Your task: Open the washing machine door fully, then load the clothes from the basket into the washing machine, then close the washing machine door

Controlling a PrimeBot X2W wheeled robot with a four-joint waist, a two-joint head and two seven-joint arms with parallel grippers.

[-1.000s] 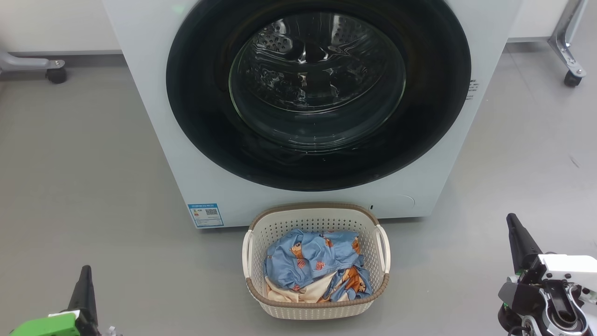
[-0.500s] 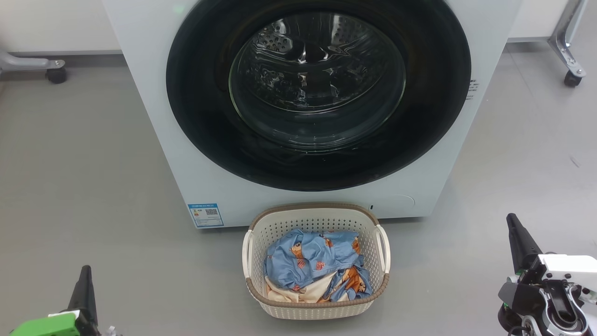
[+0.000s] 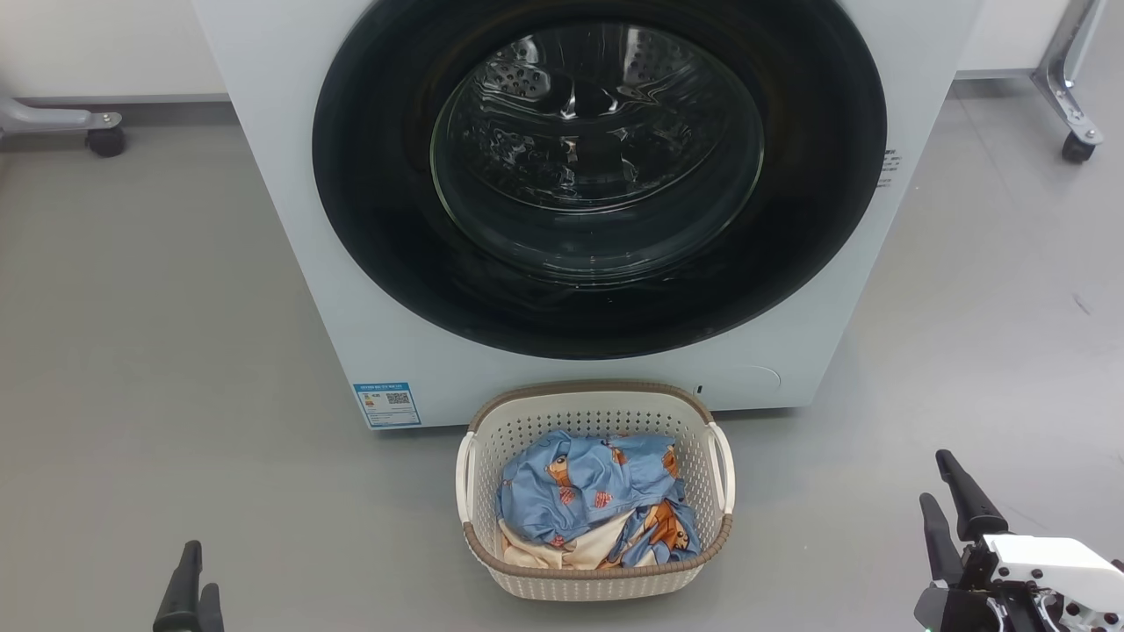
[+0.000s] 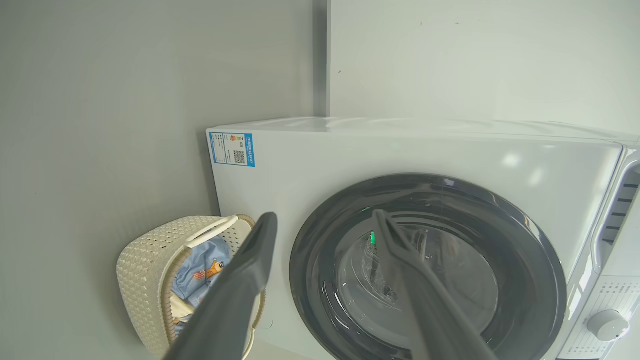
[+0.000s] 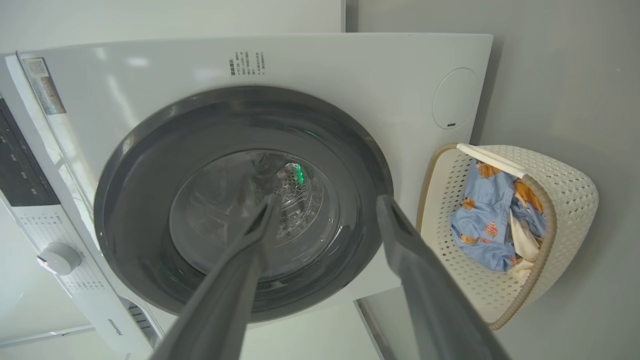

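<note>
The white washing machine (image 3: 281, 228) stands ahead, and the washing machine door (image 3: 817, 175), a glossy black disc with a clear glass centre, is closed flat against it. Directly in front on the floor sits the cream basket (image 3: 588, 389), holding the clothes (image 3: 580, 491): light-blue printed fabric and a cream piece. My left gripper (image 3: 200, 569) is at the lower left, open and holding nothing. My right gripper (image 3: 935, 477) is at the lower right, also open and holding nothing. The wrist views show the left gripper (image 4: 325, 214) and the right gripper (image 5: 329, 197) with fingers well apart, pointing toward the door.
Grey floor surrounds the machine. A wheeled metal leg (image 3: 105, 140) lies at the far left, another (image 3: 1076, 145) at the far right. A blue sticker (image 3: 386, 404) marks the machine's lower left corner. A control dial (image 4: 607, 325) sits on its panel.
Both grippers have gone from shut to open. In the head view each now sits lower, nearer the bottom edge. Machine, basket and clothes are unmoved.
</note>
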